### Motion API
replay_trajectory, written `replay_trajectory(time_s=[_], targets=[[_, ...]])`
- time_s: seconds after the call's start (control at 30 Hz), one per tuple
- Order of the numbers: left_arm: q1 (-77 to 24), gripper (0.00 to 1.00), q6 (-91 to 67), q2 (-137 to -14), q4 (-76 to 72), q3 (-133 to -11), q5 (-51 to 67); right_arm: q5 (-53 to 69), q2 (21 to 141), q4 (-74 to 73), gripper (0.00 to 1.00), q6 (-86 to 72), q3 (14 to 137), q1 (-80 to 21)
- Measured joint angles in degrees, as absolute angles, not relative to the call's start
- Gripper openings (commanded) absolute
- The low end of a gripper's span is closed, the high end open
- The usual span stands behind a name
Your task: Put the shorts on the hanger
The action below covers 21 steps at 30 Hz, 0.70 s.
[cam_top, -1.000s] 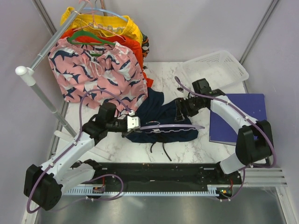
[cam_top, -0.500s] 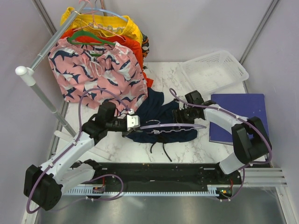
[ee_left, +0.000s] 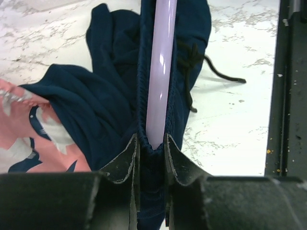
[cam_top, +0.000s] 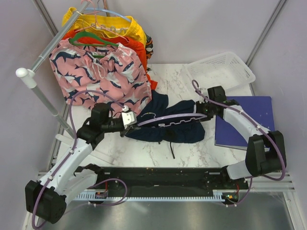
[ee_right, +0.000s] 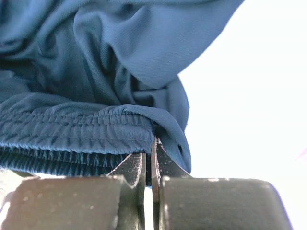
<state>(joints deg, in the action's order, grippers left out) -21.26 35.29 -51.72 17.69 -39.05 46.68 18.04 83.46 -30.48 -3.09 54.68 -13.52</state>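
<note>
The navy shorts [cam_top: 180, 132] lie mid-table, their waistband stretched along the pale hanger [cam_top: 168, 116], which runs inside it. My left gripper [cam_top: 128, 120] is shut on the hanger's left end. In the left wrist view the hanger's bar [ee_left: 160, 72] ends between the fingertips [ee_left: 135, 148], with navy fabric [ee_left: 110, 110] bunched around it. My right gripper [cam_top: 200, 111] is shut on the waistband's right end. The right wrist view shows its gripper [ee_right: 149, 155] pinching the gathered elastic edge of the shorts [ee_right: 86, 129]. The drawstring [cam_top: 172, 151] trails toward the near edge.
Pink shark-print shorts [cam_top: 96, 72] and orange and yellow ones hang from a rack pole [cam_top: 48, 48] at the back left, close to my left arm. A white basket [cam_top: 220, 72] stands back right, with a blue folder [cam_top: 244, 120] under my right arm. A black rail [cam_top: 158, 175] lines the near edge.
My right gripper closed on the waistband. My left arm shifted slightly to the left with the hanger's end.
</note>
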Motion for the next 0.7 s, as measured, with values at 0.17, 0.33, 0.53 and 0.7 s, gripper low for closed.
replay_trajectory(time_s=[0.17, 0.33, 0.53, 0.7], targets=[[-20.1, 0.02, 35.8, -52.1, 17.8, -39.4, 44.8, 21.5, 81.0, -35.6, 0.0, 0.5, 56.8, -7.3], [-20.0, 0.02, 38.9, -54.5, 19.3, -40.7, 42.3, 24.8, 80.6, -41.5, 0.0, 3.8, 58.8, -1.8], [-20.1, 0.02, 43.0, -58.8, 22.2, -43.9, 40.8, 26.4, 80.5, -46.7, 0.0, 6.6, 63.8, 0.2], [-23.2, 0.02, 44.9, -62.3, 24.2, -48.0, 38.0, 27.8, 80.5, -50.3, 0.0, 8.8, 70.1, 0.2]])
